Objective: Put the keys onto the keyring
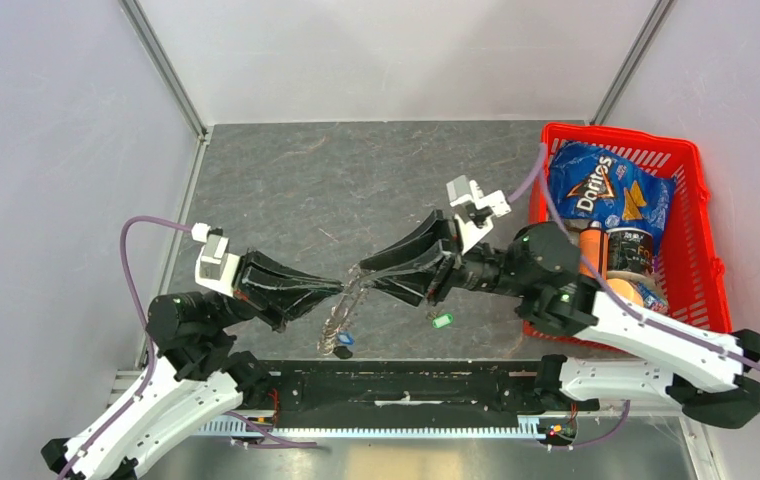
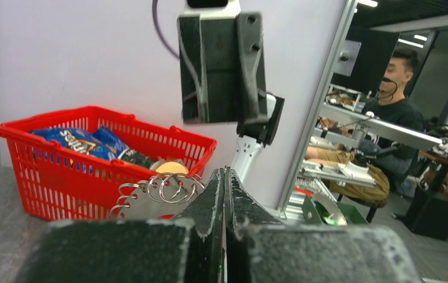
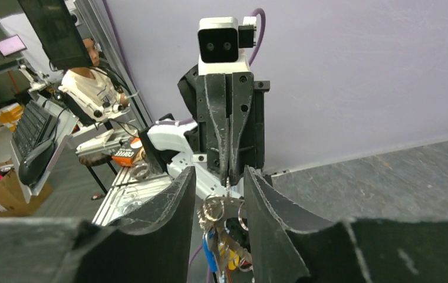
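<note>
Two robot arms are shown meeting tip to tip above a dark grey table (image 1: 356,170), with a keyring (image 1: 337,328) hung between them.

The left tool (image 1: 341,289), just left of centre in the overhead frame, is clenched on the top of the keyring, whose bunch of grey keys is seen hanging beneath its tip. The right tool (image 1: 361,277) is released, its fingers set apart on either side of the bunch; whether they touch it cannot be told. A green key (image 1: 442,320) is laid on the table, right of centre, apart from the keyring. A red basket (image 1: 621,130) is placed at the right edge.
</note>
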Robot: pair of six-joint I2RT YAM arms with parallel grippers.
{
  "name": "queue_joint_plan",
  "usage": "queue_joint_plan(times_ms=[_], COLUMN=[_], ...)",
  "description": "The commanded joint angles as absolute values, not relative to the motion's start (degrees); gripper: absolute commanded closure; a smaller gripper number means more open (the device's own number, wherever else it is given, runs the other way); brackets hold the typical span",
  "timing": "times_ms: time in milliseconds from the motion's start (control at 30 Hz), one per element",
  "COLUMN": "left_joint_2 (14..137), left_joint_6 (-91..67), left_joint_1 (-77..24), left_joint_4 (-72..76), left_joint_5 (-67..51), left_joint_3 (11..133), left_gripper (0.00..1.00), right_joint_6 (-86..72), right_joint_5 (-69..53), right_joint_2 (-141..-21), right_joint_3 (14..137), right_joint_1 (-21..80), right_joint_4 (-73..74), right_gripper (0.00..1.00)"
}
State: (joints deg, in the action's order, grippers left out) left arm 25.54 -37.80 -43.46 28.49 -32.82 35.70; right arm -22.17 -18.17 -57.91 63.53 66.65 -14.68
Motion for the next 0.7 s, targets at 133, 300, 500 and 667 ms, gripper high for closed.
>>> queue_joint_plan(times_ms=[133,300,500,667], left_joint_2=[25.6,27.8,30.8,32.0], left_joint_6=[-30.7,-29.7,-28.2,-26.6], left_joint_1=[-43.3,-43.3,-43.4,-43.4], left_joint_4=[14.2,9.6,3.1,0.4], left_joint_5=[-39.4,-42.2,-45.2,-45.5], left_joint_3=[43.9,47.6,52.3,53.8], left_gripper=[0.98,0.98,0.98,0.98], right_joint_6=[-15.2,-13.3,-11.4,-10.7], right_joint_5=[-23.6,-28.1,-30.2,-31.3], right_joint_2=[-58.6,-65.1,-69.0,-70.0], right_joint_3=[81.5,89.1,92.6,93.3], right_joint_1=[66.7,66.7,66.7,66.7], right_joint_4=[21.0,32.1,37.3,37.6], right_gripper=[0.53,0.53,0.54,0.55])
